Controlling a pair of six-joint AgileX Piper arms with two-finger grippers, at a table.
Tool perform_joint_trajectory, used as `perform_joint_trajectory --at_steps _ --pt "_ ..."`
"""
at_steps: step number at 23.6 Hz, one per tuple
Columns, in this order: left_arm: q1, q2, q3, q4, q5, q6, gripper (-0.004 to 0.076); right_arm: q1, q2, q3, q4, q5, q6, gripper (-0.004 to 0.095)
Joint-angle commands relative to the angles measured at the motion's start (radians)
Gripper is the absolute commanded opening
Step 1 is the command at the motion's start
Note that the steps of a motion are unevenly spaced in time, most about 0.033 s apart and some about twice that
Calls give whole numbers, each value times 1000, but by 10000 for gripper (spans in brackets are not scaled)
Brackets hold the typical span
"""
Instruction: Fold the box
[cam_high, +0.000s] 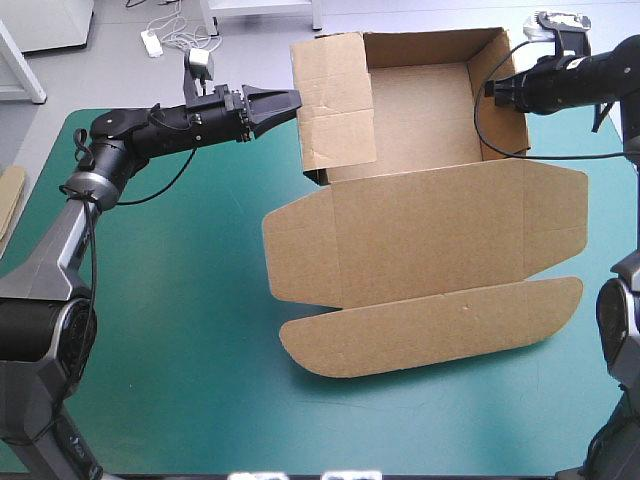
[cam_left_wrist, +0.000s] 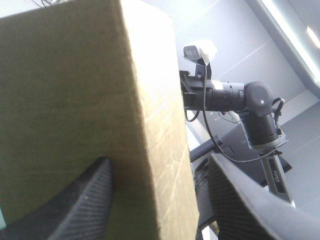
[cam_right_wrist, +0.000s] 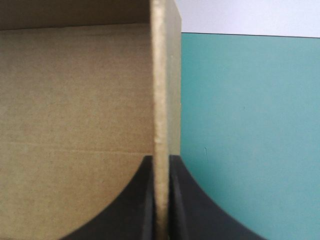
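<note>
Right, the brown cardboard box (cam_high: 420, 235) sits toward 1 o'clock on the teal-green counter (cam_high: 180, 320). It is an open tray with raised walls at the far side, and its lid and rounded front flap lie flat toward 6 o'clock. My right gripper (cam_right_wrist: 161, 161) is at the tray's 3 o'clock wall, black fingers pinched almost together on that wall's top edge. My left gripper (cam_high: 283, 100) is at the 9 o'clock wall, fingers spread wide astride its corner and holding nothing.

I judge the step in hand to be tucking the left wall's panel, which leans in over the tray floor. To do it well I'd use the right grip as an anchor. I'd square the left fingers over the edge before pinching, then press along the crease so the tray doesn't skid or skew.

From above, the right fingers are visible on the wall's top edge. I can't tell whether the left panel's tabs are seated. At the counter's 9 o'clock edge, a sliver of more brown board (cam_high: 8, 200) is cut off.
</note>
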Motion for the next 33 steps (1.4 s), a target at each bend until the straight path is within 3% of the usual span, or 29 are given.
perform_joint_trajectory --at_steps 1,6,11,19,33 --pt "-10 -51 -38 -68 60 -26 414 -4 -53 -28 56 -57 13 -17" --pt "-30 -51 -42 31 3 -57 414 10 -50 -28 39 -64 24 -11" --pt "-84 -51 -125 287 -78 -139 414 94 -48 -28 -103 -80 80 -11" --pt "-126 -51 -263 737 -215 -399 414 123 -31 -28 -74 -55 123 -11" --pt "-131 -50 -314 1063 -197 -587 376 259 -2 -28 -158 -53 216 -11"
